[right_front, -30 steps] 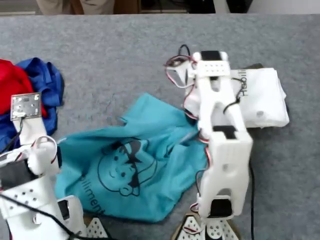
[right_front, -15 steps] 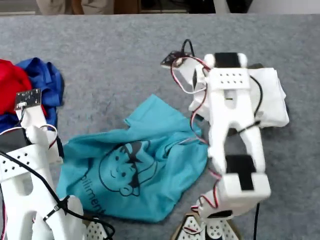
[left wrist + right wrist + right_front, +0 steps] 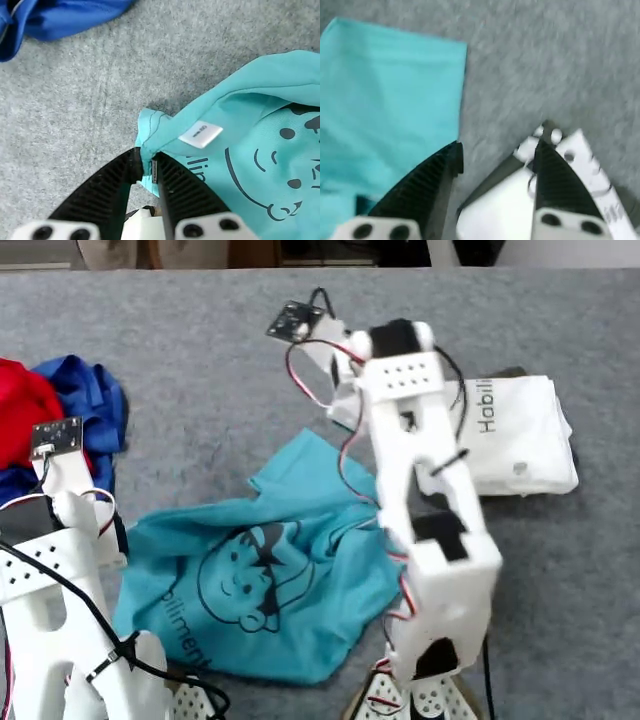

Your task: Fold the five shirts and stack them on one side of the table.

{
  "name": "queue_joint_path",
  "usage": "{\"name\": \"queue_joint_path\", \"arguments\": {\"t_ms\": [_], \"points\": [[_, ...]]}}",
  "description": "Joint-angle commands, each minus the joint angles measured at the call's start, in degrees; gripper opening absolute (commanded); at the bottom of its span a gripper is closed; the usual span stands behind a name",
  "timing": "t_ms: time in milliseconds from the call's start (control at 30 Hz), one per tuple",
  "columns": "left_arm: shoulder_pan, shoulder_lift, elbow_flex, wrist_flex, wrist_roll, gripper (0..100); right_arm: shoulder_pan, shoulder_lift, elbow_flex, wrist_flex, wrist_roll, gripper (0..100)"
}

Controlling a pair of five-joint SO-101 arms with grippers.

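teal shirt [image 3: 318,592] smooth matt cloth; table [image 3: 200,340] rough carpet-like fabric

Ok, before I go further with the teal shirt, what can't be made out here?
- Red shirt and blue shirt: cut off by the high view's left edge, so their full extent is unknown.
- Teal shirt: its right side is hidden under the right arm in the high view.
- White folded shirt: its left part is behind that arm, and any layers beneath are unclear.
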Motion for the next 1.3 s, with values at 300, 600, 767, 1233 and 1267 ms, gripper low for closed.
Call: {"name": "queue_joint_path", "arguments": {"t_ms": [300,600,767,1233,1267], "points": [[0.0,0.22,-1.49,0.35,-3.43,2,-7.25,29.23,-37.67,10.81,4.4,23.5],[0.44,0.22,2.55,-0.18,-3.78,2,-7.96,37.67,-44.88,13.71,10.29,23.5],[0.44,0.22,2.99,-0.26,-3.78,2,-7.78,38.2,-44.79,12.92,11.43,23.5],[0.44,0.22,2.81,-2.55,-3.52,2,-7.16,44.18,-46.81,6.77,11.16,23.5],[0.53,0.22,2.81,-2.55,-3.52,2,-7.16,44.18,-46.81,6.77,11.25,23.5]]}}
